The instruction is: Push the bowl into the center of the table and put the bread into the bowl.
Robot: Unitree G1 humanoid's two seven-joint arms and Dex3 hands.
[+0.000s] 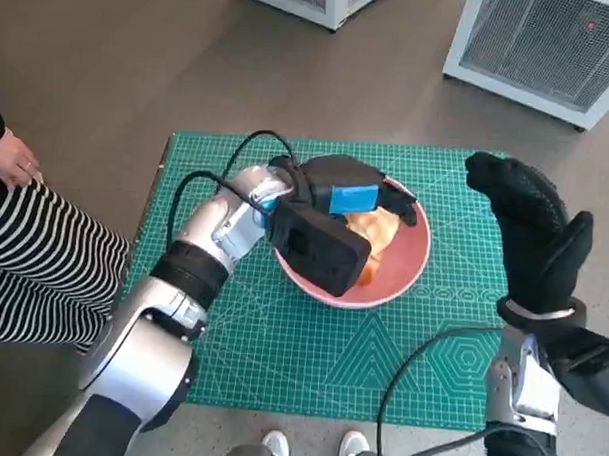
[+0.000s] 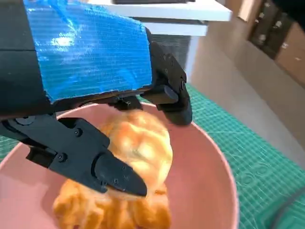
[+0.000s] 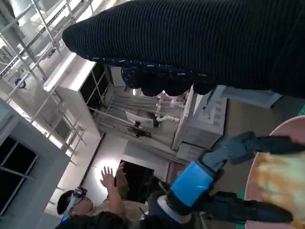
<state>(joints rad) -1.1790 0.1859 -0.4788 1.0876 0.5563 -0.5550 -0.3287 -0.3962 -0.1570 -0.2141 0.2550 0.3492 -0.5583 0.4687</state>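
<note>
The left hand (image 1: pixel 337 204) was inside the bowl (image 1: pixel 408 272), its fingers (image 2: pixel 102 167) parted and the bread (image 2: pixel 138 148) already let go, dropping onto the other bread there (bowl near the middle of the mat (image 1: pixel 280 357)). The right hand (image 1: pixel 530 231) stood raised beside the bowl, well clear of those fingers, flat and holding nothing. In my judgement the retreat was the step in hand: lift straight up so no fingertip drags the bread or tips the rim.
</note>
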